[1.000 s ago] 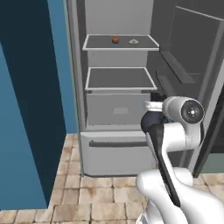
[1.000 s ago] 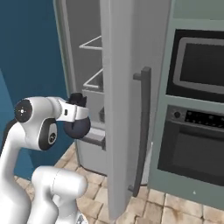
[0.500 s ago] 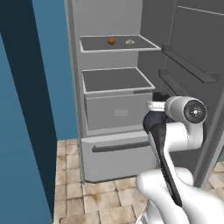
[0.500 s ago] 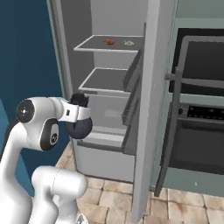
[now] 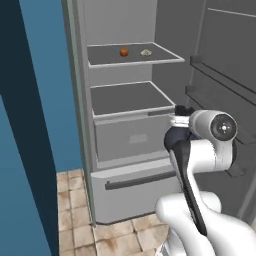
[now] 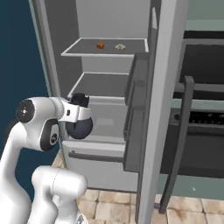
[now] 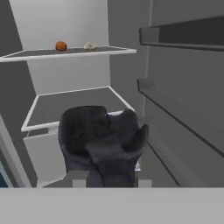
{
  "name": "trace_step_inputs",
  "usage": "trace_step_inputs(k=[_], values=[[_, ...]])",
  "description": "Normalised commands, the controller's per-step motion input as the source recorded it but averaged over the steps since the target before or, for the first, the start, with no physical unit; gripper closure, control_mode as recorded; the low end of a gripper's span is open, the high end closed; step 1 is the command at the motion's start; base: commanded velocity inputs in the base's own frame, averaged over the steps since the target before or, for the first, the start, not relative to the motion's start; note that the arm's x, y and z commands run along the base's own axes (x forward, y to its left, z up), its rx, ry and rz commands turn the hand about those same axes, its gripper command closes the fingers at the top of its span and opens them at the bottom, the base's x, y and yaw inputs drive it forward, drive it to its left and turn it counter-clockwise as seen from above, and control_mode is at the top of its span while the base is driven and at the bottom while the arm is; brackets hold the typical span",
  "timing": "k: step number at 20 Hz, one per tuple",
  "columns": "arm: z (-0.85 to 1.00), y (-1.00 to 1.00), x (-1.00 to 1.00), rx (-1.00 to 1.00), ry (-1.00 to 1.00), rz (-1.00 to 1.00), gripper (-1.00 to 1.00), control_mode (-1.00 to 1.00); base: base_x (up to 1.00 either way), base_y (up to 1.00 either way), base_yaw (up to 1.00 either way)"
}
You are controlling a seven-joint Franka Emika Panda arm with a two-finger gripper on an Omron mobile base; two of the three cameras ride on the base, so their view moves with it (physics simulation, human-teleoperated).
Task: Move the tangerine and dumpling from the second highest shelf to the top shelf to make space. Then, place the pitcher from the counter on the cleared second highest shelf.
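Closer now, the base has rolled up to the fridge. Tangerine (image 5: 124, 51) and dumpling (image 5: 146, 52) sit side by side on the second highest shelf (image 5: 100, 61). Fingers' (image 6: 79, 99) opening: cannot tell. Raise them well above that shelf's rim first.

fridge door (image 6: 164, 109): swung wide open, edge-on in the right base view
door bins (image 5: 220, 80): grey ledges lining the door's inside
drawer (image 5: 131, 137): grey front, shut, under the lower shelf
oven (image 6: 203, 100): dark, beyond the door
floor (image 5: 75, 200): beige tiles
wall (image 5: 47, 100): blue, left of the fridge
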Motion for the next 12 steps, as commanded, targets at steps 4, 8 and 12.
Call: trace_step_inputs(k=[4, 8, 12], values=[[0.00, 0.00, 0.00, 0.00, 0.00, 0.00, 1.00, 1.00, 0.72, 0.20, -0.10], [0.00, 0.00, 0.00, 0.00, 0.00, 0.00, 1.00, 1.00, 0.64, 0.16, -0.03], [0.00, 0.00, 0.00, 0.00, 0.00, 0.00, 1.00, 1.00, 0.45, 0.01, 0.00]])
